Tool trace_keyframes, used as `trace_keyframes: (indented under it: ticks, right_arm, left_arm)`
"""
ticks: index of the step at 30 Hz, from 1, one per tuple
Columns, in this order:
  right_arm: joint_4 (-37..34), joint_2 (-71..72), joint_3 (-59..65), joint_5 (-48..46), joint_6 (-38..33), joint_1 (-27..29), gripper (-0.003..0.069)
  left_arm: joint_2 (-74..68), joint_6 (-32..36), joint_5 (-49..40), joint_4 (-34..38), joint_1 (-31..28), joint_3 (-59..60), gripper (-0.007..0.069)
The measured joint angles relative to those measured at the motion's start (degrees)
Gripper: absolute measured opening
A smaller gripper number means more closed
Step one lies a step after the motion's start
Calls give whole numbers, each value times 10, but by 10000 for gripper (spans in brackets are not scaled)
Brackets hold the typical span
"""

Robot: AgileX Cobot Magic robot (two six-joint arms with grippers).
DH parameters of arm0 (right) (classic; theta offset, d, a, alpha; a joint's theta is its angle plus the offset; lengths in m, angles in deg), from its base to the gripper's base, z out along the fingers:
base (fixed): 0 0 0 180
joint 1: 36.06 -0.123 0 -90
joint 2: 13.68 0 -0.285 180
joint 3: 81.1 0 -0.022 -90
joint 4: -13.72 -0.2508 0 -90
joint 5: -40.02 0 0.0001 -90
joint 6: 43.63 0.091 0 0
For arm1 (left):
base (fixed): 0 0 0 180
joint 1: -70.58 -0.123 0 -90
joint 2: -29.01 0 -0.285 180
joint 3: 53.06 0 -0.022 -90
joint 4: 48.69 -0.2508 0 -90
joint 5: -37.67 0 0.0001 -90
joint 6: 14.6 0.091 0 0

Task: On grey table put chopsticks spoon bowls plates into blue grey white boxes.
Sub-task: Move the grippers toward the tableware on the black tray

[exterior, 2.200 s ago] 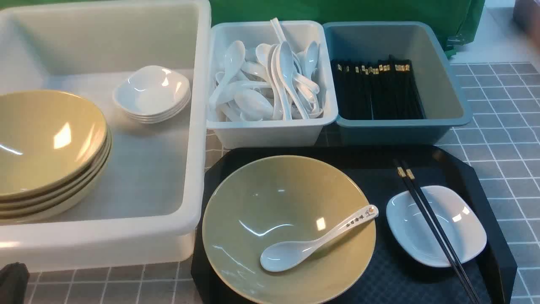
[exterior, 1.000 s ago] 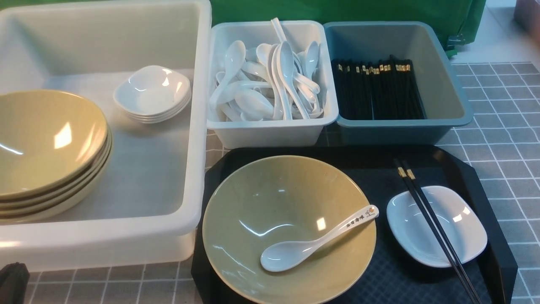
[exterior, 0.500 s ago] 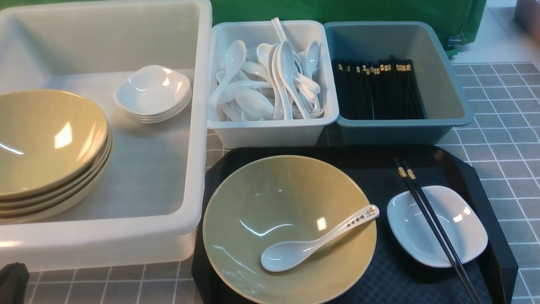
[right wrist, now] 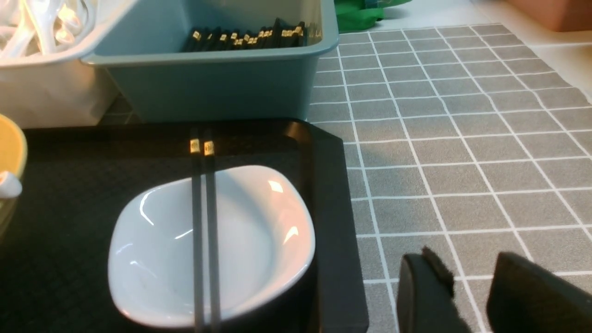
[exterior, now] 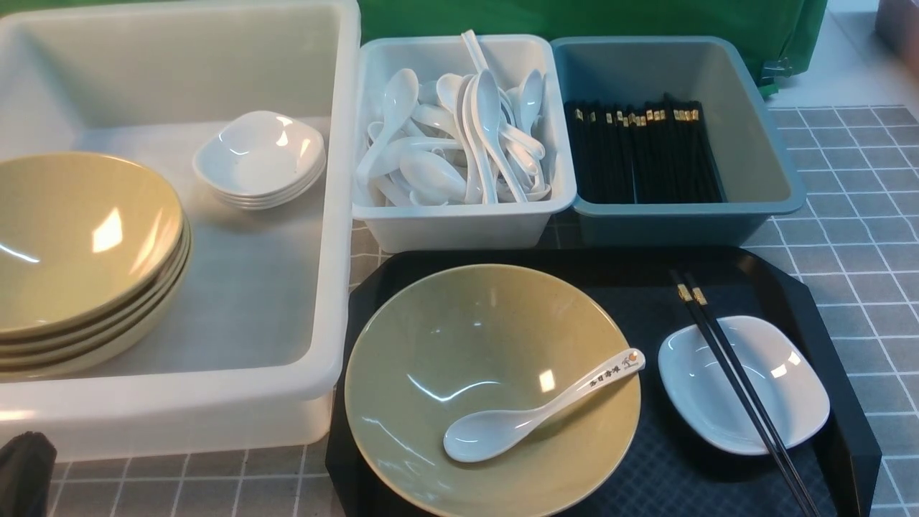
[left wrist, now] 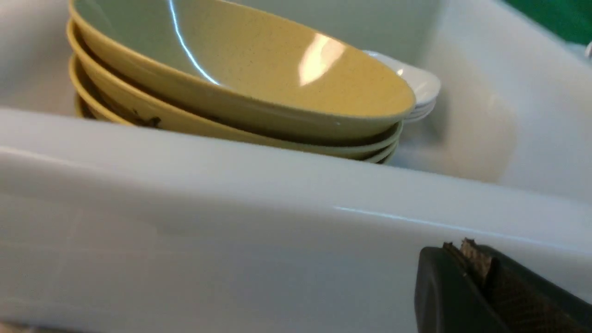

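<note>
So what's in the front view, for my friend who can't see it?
A black tray holds a big yellow bowl with a white spoon across it, and a small white dish under two black chopsticks. Around it, three boxes hold stacked bowls and dishes, spoons, and chopsticks.

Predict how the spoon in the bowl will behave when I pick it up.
The spoon looks stiff, so it should lift without bending. Its glossy surface suggests it could slip in the grip. With its handle propped over the rim of the bowl, it may slide or roll if nudged.
</note>
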Motion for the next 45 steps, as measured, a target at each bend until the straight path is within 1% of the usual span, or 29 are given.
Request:
trace_keyframes:
  ticks: [2, 3, 4, 5, 6, 7, 8, 9, 10, 11, 14, 16, 17, 19, 21, 24, 26, 27, 30, 32, 34, 36, 37, 39, 40, 41, 42, 43, 45]
  right_arm:
    - [0, 0, 0, 0, 0, 0, 239]
    - [0, 0, 0, 0, 0, 0, 239]
    - [0, 0, 0, 0, 0, 0, 239]
    - [0, 0, 0, 0, 0, 0, 239]
    - [0, 0, 0, 0, 0, 0, 239]
    - [0, 0, 0, 0, 1, 0, 239]
    - [0, 0, 0, 0, 4, 0, 239]
    - [-3, 0, 0, 0, 32, 0, 239]
    - [-12, 0, 0, 0, 51, 0, 239]
    - [-34, 0, 0, 0, 93, 0, 239]
    - [-125, 0, 0, 1, 271, 0, 239]
    - [-173, 0, 0, 1, 371, 0, 239]
    - [-176, 0, 0, 1, 379, 0, 239]
    - [-194, 0, 0, 1, 430, 0, 239]
    - [-195, 0, 0, 2, 434, 0, 239]
    - [-193, 0, 0, 4, 416, 0, 239]
    - [-191, 0, 0, 4, 390, 0, 239]
    - [-191, 0, 0, 4, 366, 0, 239]
    - [-195, 0, -5, 0, 277, 0, 239]
    - [-198, -1, -34, -19, 202, 0, 236]
    - [-199, -12, -67, -30, 150, 0, 227]
    - [-199, -38, -111, -41, 88, 0, 195]
    - [-200, -70, -153, -55, 32, 0, 165]
    - [-200, -132, -222, -88, -48, 0, 102]
    - [-200, -140, -229, -93, -57, 0, 95]
    - [-200, -170, -261, -113, -89, 0, 69]
    - [-200, -240, -331, -172, -152, 0, 38]
    - [-200, -248, -339, -179, -158, 0, 36]
    - [-200, -332, -421, -266, -222, -2, 34]
  left_arm:
    - [0, -28, 10, 53, 0, 0, -11]
    - [0, -51, 16, 108, 0, 0, -11]
    - [0, -54, 17, 108, 0, 0, -11]
    - [0, -74, 19, 149, 0, 0, -11]
    - [0, -109, 23, 236, 0, 0, -11]
    - [0, -116, 24, 245, 0, 0, -11]
    - [0, -127, 25, 280, 0, 0, -11]
    - [0, -146, 27, 336, 0, 0, -11]
    - [0, -155, 29, 369, 0, 0, -11]
    - [0, -159, 30, 390, 0, 0, -11]
    - [0, -167, 37, 427, 0, 0, -11]
    - [0, -170, 45, 440, 0, 0, -11]
    - [0, -170, 48, 443, 0, 0, -11]
    - [0, -170, 60, 466, 0, 0, -11]
    - [0, -162, 62, 480, 0, -1, -11]
    - [0, -65, 33, 459, 0, -38, -11]
    - [0, 40, 4, 414, 0, -99, -11]
    - [-6, 92, -14, 385, 0, -133, -11]
    - [-41, 164, -64, 318, 0, -201, -11]
    - [-92, 182, -104, 253, 0, -258, -11]
    - [-148, 184, -151, 201, 0, -309, -11]
    - [-200, 180, -201, 149, 0, -352, -11]
    - [-238, 178, -226, 122, 0, -382, -11]
    - [-298, 176, -277, 90, 0, -428, -11]
    - [-306, 176, -284, 82, 0, -434, -11]
    - [-335, 176, -316, 70, 0, -455, -11]
    - [-397, 176, -367, 50, 0, -498, -11]
    - [-403, 176, -379, 49, 0, -503, -11]
    - [-474, 191, -439, 38, 9, -549, -11]
